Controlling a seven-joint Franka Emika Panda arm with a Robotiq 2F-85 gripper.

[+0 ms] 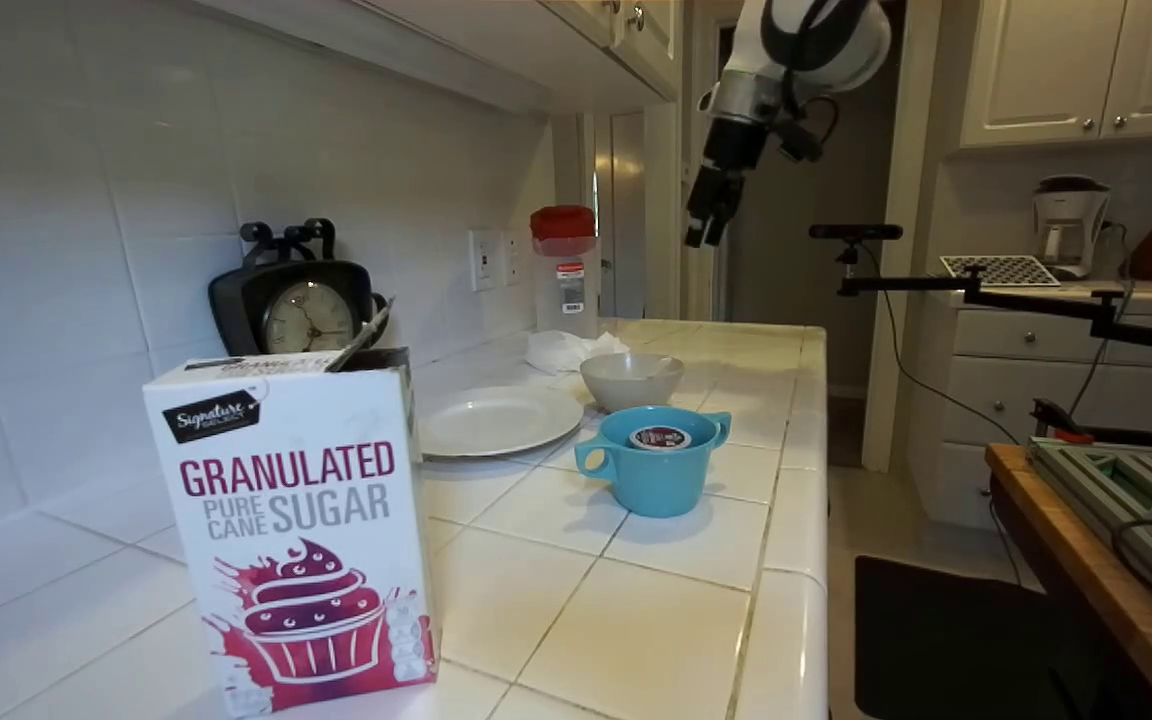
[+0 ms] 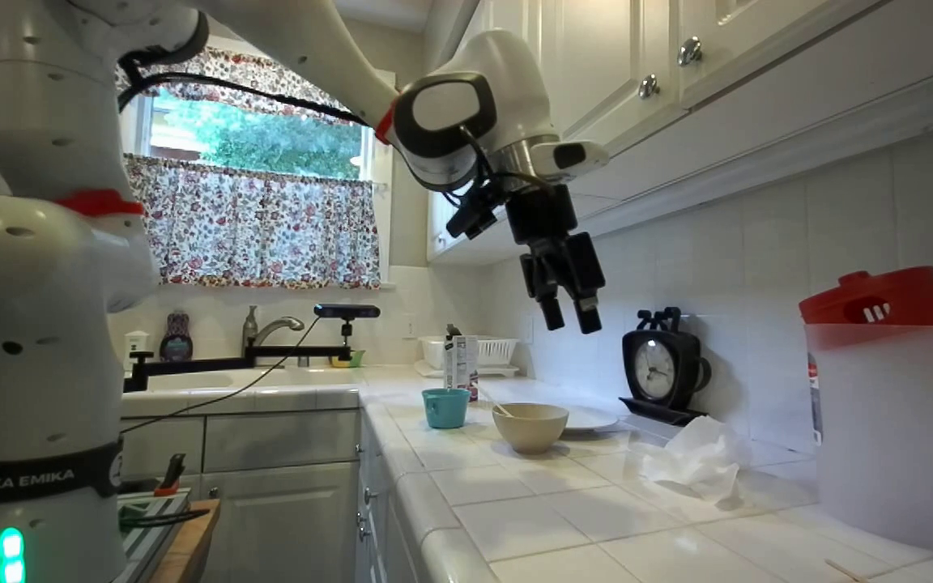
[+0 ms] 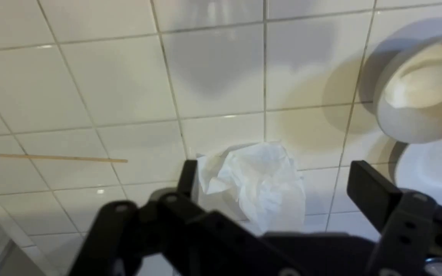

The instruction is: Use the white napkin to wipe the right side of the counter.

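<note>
The white napkin [image 3: 257,180] lies crumpled on the white tiled counter [image 3: 136,88]. In the wrist view it shows between my two fingers, below them and apart from them. It also shows in both exterior views, near the wall by the red-lidded container [image 1: 571,353] [image 2: 693,457]. The counter runs along the wall in both exterior views [image 1: 636,620] [image 2: 515,518]. My gripper [image 3: 278,182] is open and empty. It hangs well above the counter, tilted with its fingers pointing down, in both exterior views [image 1: 703,236] [image 2: 570,318].
A bowl [image 3: 397,115], a plate [image 1: 496,420], a teal cup [image 1: 661,480] and a sugar box [image 1: 286,530] stand on the counter. A black clock-like scale [image 2: 653,364] and a red-lidded container [image 2: 896,429] stand by the wall. A thin wooden stick [image 3: 61,157] lies on the tiles. Cabinets [image 2: 612,73] hang above.
</note>
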